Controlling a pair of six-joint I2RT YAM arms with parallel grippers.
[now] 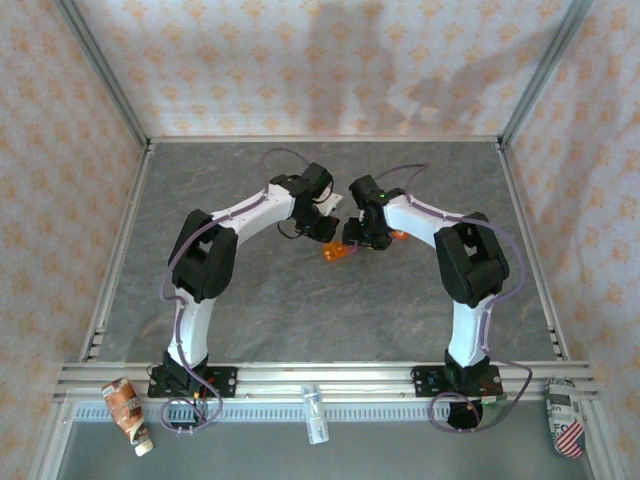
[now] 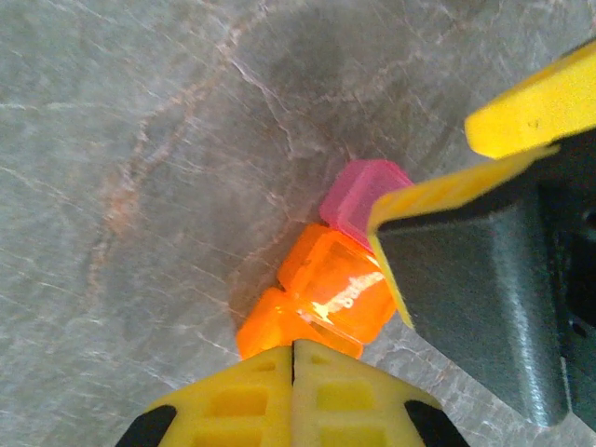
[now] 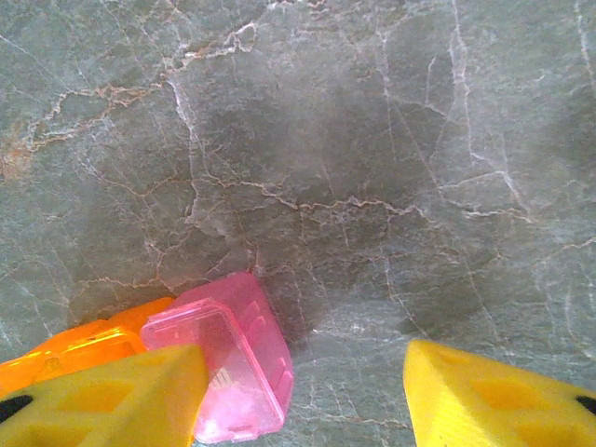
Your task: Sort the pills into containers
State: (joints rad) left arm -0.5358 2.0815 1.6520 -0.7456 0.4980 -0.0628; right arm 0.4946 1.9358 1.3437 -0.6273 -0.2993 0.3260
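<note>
Two arms bend inward in the top view and meet mid-table [image 1: 250, 300] over the containers [image 1: 337, 252], a small joined box lying flat. The left gripper [image 1: 323, 230] and right gripper [image 1: 357, 240] crowd it from either side, probably one to brace and one to work a lid. Well apart, along the near edge, lie a crumpled tube [image 1: 128, 410], a small bottle [image 1: 316, 412] and a can [image 1: 566, 416].

The left wrist view has the left fingers pressed together, tips at the orange compartment [image 2: 326, 298], still above it. A right finger overlaps the pink compartment [image 2: 358, 191].

In the right wrist view that claw is spread and pinches nothing, one finger against the pink half. The left claw hems in its approach.
</note>
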